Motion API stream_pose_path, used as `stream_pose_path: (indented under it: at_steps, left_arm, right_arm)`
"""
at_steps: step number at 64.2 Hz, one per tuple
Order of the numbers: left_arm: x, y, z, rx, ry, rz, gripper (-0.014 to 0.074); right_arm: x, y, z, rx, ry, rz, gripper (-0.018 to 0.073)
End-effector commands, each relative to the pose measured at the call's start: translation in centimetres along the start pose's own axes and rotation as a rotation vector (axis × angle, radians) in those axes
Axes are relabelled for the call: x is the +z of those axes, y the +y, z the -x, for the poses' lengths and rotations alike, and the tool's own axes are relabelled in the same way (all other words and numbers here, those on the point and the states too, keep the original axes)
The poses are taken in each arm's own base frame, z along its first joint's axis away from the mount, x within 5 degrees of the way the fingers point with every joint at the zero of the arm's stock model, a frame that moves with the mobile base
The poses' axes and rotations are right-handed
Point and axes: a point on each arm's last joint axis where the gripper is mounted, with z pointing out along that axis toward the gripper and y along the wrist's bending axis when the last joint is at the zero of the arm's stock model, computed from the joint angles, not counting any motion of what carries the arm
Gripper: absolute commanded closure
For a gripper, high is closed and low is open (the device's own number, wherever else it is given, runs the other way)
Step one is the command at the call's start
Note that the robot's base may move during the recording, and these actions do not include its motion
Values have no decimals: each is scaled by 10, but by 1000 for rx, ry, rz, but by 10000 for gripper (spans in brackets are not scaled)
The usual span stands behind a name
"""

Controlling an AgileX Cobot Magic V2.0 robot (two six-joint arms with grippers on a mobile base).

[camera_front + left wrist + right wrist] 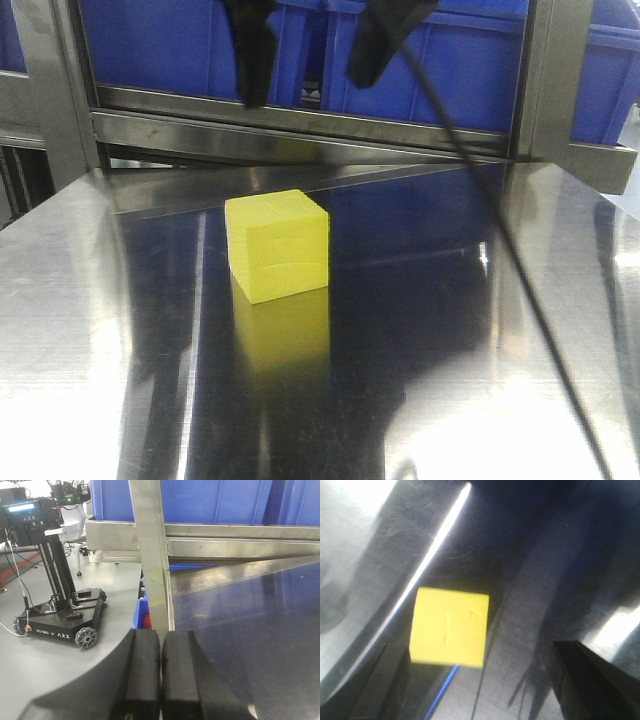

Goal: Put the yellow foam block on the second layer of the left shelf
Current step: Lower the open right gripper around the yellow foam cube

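Your yellow foam block [278, 245] sits flat on the steel desk [80, 330], roughly mid-surface, with nothing touching it and its reflection just in front. Your right end effector [479, 652] is spread wide and holds nothing. In the right wrist view only its two fingers [370, 690] show, at the bottom corners and cut off by the frame. The block lies below and between them, nearer the one on the picture's left. That view is blurred, so the height above the block can't be told. Your left end effector [160, 675] is closed, pads pressed together with nothing between them, beside a steel post [152, 555] at the desk edge. In the front view two dark shapes [250, 45] hang above the block, cropped by the top edge; they belong to your right arm. A black cable [500, 230] runs from one of them to the lower right. The blue bins [470, 70] behind are only partly visible. A wheeled base [62, 622] stands on the floor beyond the post.
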Motion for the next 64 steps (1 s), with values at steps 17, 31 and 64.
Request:
stream_pose_path:
  at_steps: [17, 31, 64]
  left_arm:
    - [0, -2, 0, -6, -72, -25, 460]
    - [0, -2, 0, -6, -72, -25, 460]
    - [0, -2, 0, -6, -72, -25, 460]
  right_arm:
    - [11, 10, 16, 9, -40, -9, -66]
    - [17, 18, 15, -5, -38, 5, -66]
    - [41, 21, 1, -24, -28, 15, -66]
